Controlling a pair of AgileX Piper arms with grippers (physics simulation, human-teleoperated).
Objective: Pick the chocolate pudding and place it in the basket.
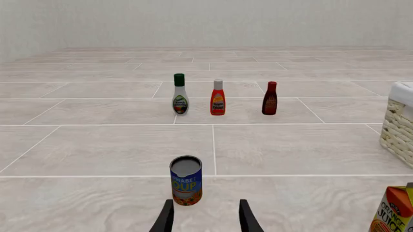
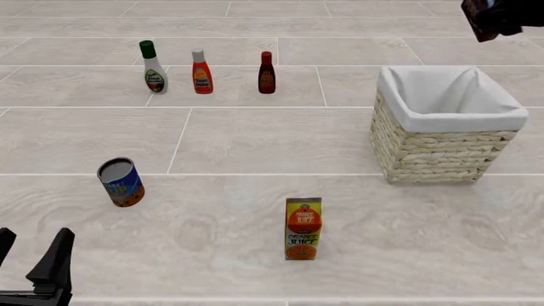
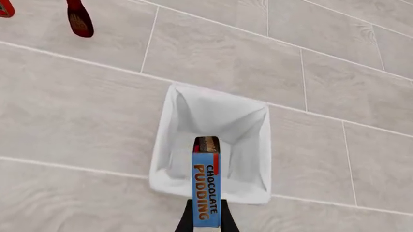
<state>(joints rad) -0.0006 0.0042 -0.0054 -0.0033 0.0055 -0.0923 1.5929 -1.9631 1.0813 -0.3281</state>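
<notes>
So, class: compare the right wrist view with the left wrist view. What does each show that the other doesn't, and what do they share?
Only the right wrist view shows the chocolate pudding, held in the right gripper above the basket. Only the left wrist view shows the soup can, orange juice carton, white dressing bottle and the open left gripper. Both show the dark red-brown bottle, the basket and the tiled surface.

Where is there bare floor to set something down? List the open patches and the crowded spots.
Open: the wide stretch between the soup can and the basket, behind the orange juice carton; also the floor ahead of the carton. Crowded: the back row, where the dressing bottle, ketchup bottle and dark red-brown bottle stand close together.
</notes>
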